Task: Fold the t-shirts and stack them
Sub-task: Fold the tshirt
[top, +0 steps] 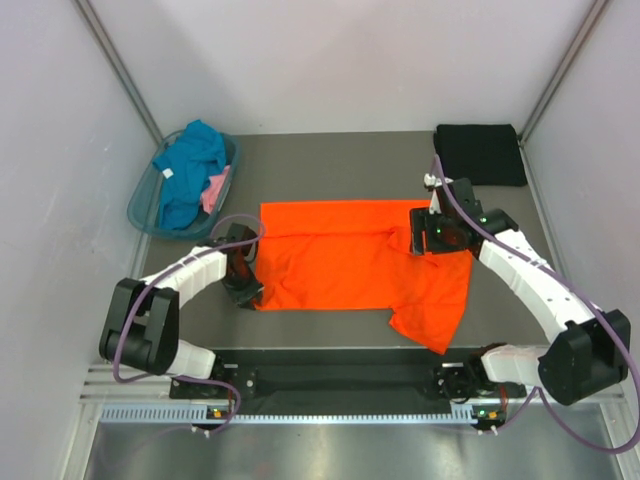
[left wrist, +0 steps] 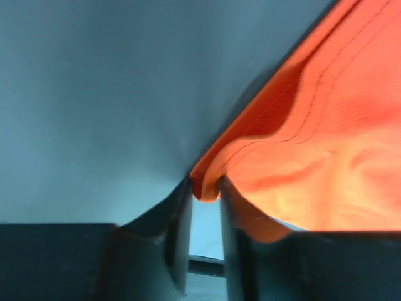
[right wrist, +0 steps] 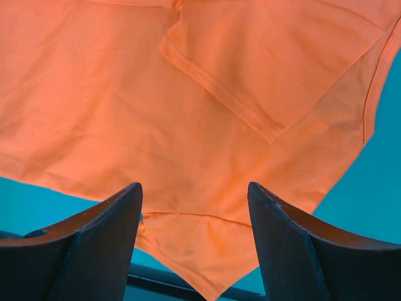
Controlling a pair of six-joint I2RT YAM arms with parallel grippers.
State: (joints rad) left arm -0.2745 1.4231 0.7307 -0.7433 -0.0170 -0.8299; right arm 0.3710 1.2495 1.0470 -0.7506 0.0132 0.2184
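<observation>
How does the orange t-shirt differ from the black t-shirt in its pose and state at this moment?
The orange t-shirt lies spread out and wrinkled in the middle of the table; the black t-shirt sits folded into a compact rectangle at the far right corner. The left gripper pinches the orange t-shirt's edge; no gripper touches the black t-shirt. The orange t-shirt covers far more surface than the black t-shirt. Both rest on the table.

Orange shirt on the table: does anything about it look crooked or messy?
Yes. The orange t-shirt lies wrinkled, not square: its right-hand end is bunched, and one corner juts diagonally toward the near edge of the table.
</observation>
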